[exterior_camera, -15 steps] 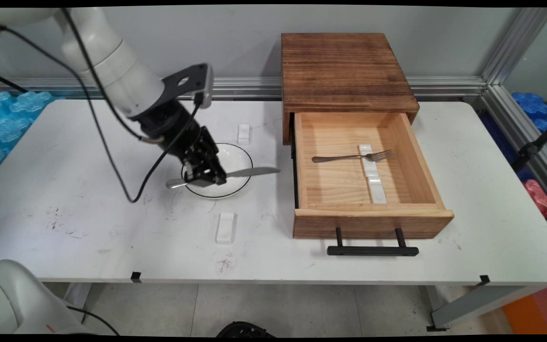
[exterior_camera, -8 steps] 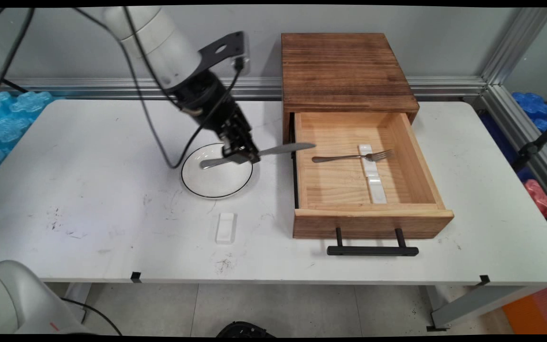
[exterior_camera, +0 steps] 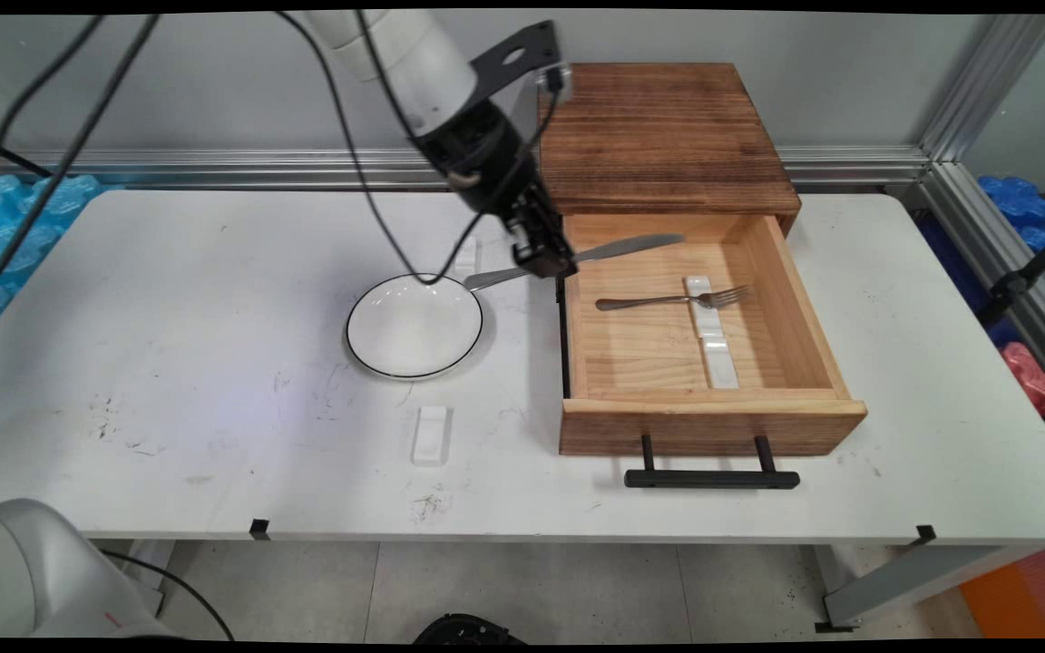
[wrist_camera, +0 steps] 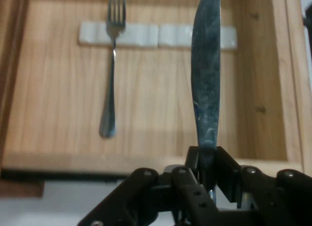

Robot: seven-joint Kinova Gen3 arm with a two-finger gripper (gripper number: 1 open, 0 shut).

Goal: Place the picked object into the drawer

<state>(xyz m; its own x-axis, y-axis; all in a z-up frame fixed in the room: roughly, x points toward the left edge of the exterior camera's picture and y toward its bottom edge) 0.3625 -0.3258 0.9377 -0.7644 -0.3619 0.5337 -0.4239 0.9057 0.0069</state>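
White table (exterior_camera: 169,272); wooden drawer box (exterior_camera: 659,136), drawer (exterior_camera: 659,354) pulled open. Round white black-rimmed plate (exterior_camera: 414,326) left of drawer. Black two-finger gripper (exterior_camera: 548,263) clamped on silver table knife (exterior_camera: 613,248), blade over drawer's rear-left corner. Silver fork (exterior_camera: 659,300) inside, neck on white rest (exterior_camera: 713,345).

Main view: set still above the near edge of the table (exterior_camera: 169,435), aimed down and across it toward the back wall; the whole tabletop is taken in from afar
Hand view: carried on the hand, aimed along the gripper (wrist_camera: 207,175) into the open drawer (wrist_camera: 146,119) from close above its left wall
Shared: the drawer (exterior_camera: 659,354) floor, the fork (exterior_camera: 668,299) (wrist_camera: 111,65), the white rests (exterior_camera: 711,340) (wrist_camera: 156,35) and the held knife (exterior_camera: 618,248) (wrist_camera: 205,75) are seen in both
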